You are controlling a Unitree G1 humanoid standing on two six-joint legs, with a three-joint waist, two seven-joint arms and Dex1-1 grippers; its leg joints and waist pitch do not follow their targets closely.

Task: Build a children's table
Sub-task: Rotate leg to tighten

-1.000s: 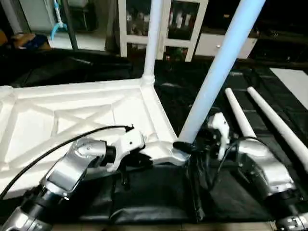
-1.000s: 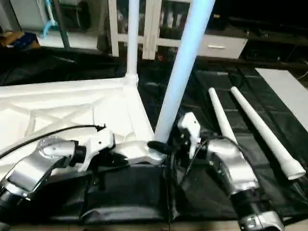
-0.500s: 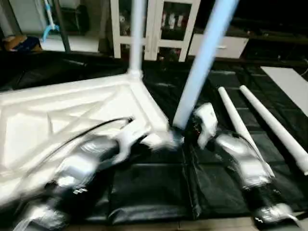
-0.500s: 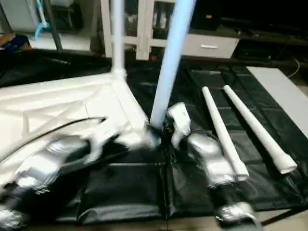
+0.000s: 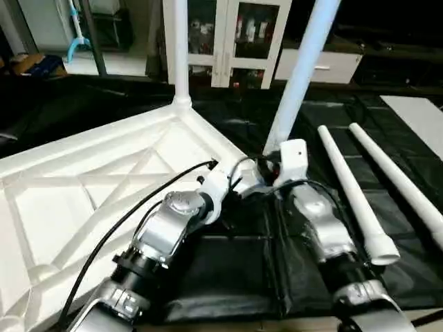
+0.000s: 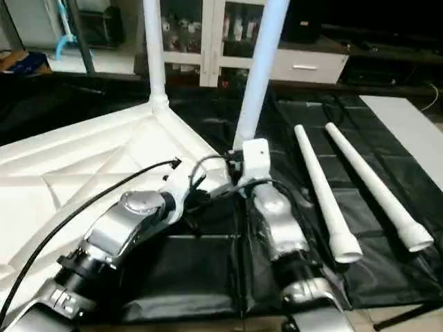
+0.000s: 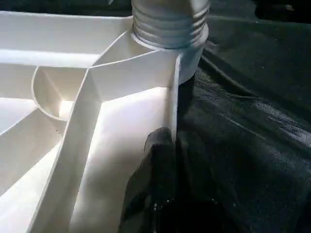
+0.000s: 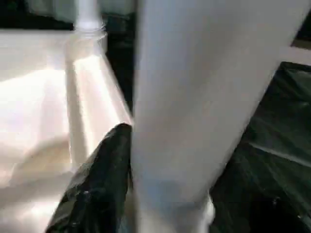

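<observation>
**Inspector:** You cannot see the near corner socket from the head views; both wrists cover it. The tops of both standing legs run out of frame. In the left wrist view, the ribbed outside (image 7: 170, 22) of the socket shows at the corner of the table top.

**Operator:** And the arms?

**Inspector:** Your left gripper (image 7: 163, 160) reaches in low from the left, one black finger (image 7: 155, 165) inside the rim wall of the table top (image 5: 90, 200); it pinches that wall, as far as I can judge. Your right gripper (image 8: 131, 160) comes in from the right, its finger (image 8: 97, 184) pressed against the near leg (image 5: 301, 76), closed around its base.

**Operator:** Orientation?

**Inspector:** The table top lies underside up on the black sheet (image 5: 228, 277). The near leg stands leaning slightly right; the far leg (image 5: 180, 48) stands upright at the far corner. Two loose legs (image 5: 349, 187) (image 5: 401, 183) lie side by side, right of your right arm, pointing away, thick ends toward you.
</observation>
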